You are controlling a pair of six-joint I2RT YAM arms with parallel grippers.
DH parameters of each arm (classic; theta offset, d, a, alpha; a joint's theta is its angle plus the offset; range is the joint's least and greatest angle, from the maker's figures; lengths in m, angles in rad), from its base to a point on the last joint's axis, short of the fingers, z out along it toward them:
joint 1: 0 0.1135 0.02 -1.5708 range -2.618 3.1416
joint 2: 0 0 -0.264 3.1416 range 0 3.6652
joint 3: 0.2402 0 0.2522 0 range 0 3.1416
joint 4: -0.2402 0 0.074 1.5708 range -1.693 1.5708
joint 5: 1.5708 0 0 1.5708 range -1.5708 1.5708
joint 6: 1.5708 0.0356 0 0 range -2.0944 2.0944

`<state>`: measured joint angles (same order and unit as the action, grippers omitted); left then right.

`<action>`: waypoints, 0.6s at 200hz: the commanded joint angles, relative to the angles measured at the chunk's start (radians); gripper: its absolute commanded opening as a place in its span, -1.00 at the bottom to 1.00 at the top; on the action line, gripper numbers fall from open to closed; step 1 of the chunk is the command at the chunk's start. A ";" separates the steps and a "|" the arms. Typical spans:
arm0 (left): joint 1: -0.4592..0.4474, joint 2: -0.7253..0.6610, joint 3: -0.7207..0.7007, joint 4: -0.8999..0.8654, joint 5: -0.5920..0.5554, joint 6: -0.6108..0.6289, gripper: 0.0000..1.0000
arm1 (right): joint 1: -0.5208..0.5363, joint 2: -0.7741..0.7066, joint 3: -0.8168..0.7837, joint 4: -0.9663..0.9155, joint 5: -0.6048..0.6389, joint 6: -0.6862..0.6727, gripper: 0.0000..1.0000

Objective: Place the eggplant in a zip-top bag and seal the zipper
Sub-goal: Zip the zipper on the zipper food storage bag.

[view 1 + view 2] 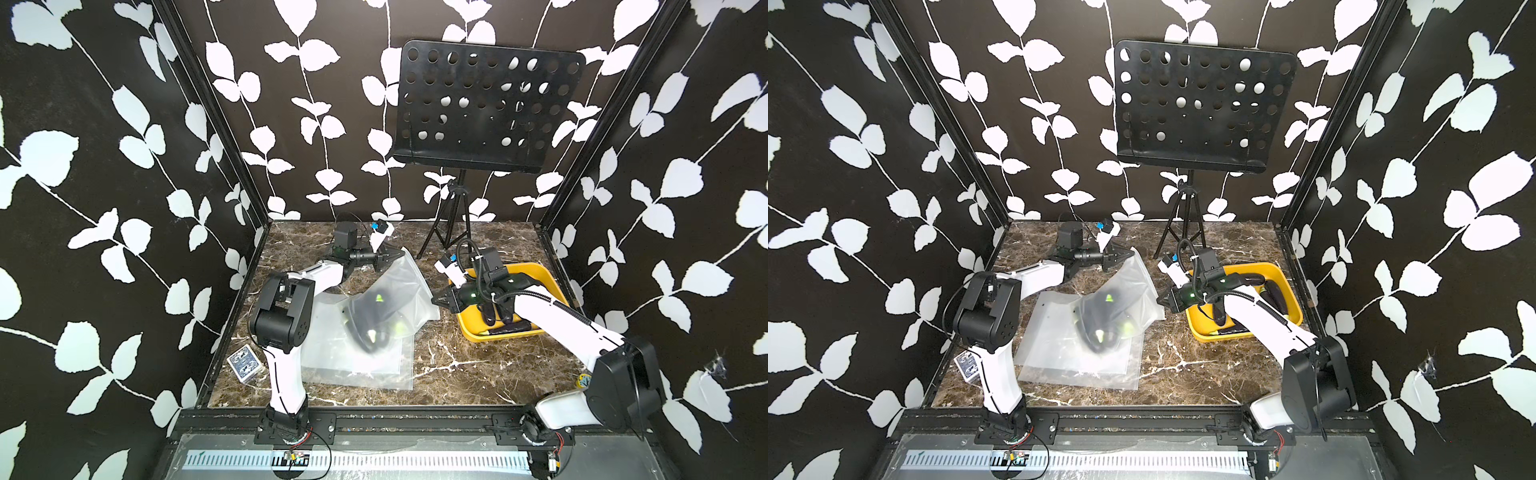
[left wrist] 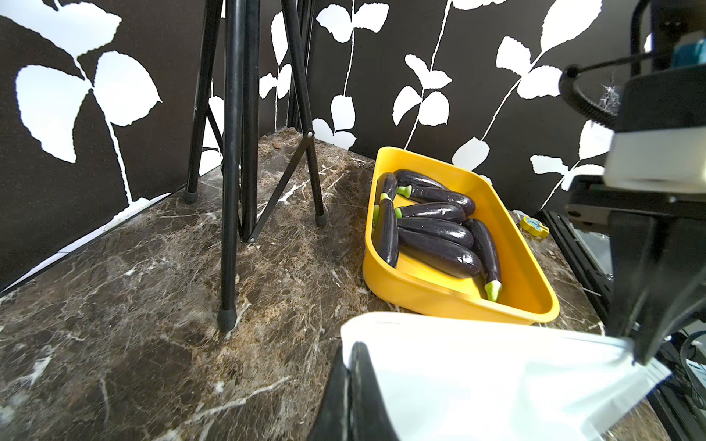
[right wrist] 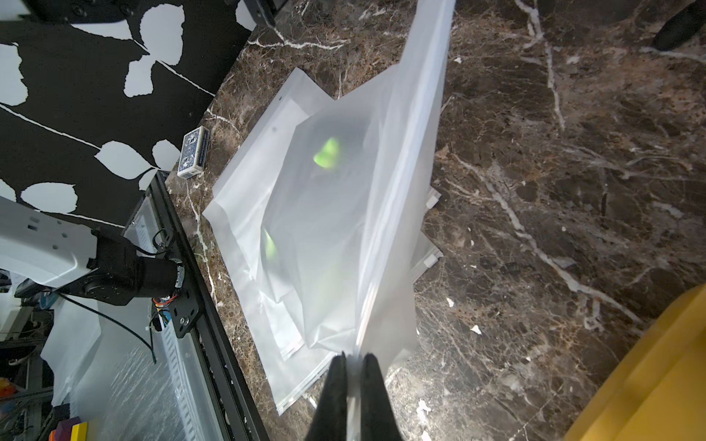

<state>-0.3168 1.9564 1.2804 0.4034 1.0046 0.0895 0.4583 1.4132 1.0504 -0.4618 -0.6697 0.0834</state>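
1. The eggplant [image 1: 370,328] sits inside the zip-top bag [image 1: 386,291], left of the middle of the desk [image 1: 457,374]. Dark bodies and green stem ends show through the frosted film. There looks to be more than one, but you cannot count them. Their weight rests the bag's bottom on the desk.
2. The bag mouth runs as a straight, raised band between the two grippers. You cannot tell whether the zipper is pressed shut along its length. Risk: an open stretch mid-band passes unnoticed.
3. The left gripper [image 1: 397,254] has its jaws pressed together on the band's end toward the back edge. The right gripper [image 3: 353,359] pinches the opposite end, with only thin film between its jaws. Risk: if you pull the ends further apart, the film likely slips from one pinch or the tracks peel open. If you lift, the load drags on the mouth.
4. The spare bags [image 1: 353,370] lie flat under the loaded bag, toward the front edge. Risk: any drag carries them along.
5. The yellow tray [image 1: 540,270] holds the spare eggplants [image 2: 431,229] by the right edge, just beside the right gripper. Risk: a low wrist move knocks it.
6. The card deck [image 1: 244,361] at the front left corner is well apart from the bag, so concern is low, but the music stand at the back edge has its legs close to the bag and the left gripper.
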 commanded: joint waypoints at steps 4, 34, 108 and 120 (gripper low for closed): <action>0.059 -0.025 0.040 0.037 -0.121 0.009 -1.00 | 0.014 -0.049 -0.039 -0.186 -0.019 0.000 -0.93; 0.061 -0.024 0.040 0.039 -0.117 0.007 -1.00 | 0.014 -0.079 -0.067 -0.194 -0.010 0.002 -0.93; 0.061 -0.025 0.038 0.049 -0.101 -0.003 -1.00 | 0.015 -0.092 -0.081 -0.192 -0.009 0.002 -0.92; 0.059 -0.021 0.039 0.055 -0.093 -0.018 -1.00 | 0.015 -0.084 -0.068 -0.169 -0.010 0.009 -0.91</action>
<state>-0.3035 1.9564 1.2804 0.4034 1.0004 0.0887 0.4583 1.3449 0.9993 -0.5179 -0.6506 0.0868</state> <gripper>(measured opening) 0.047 0.054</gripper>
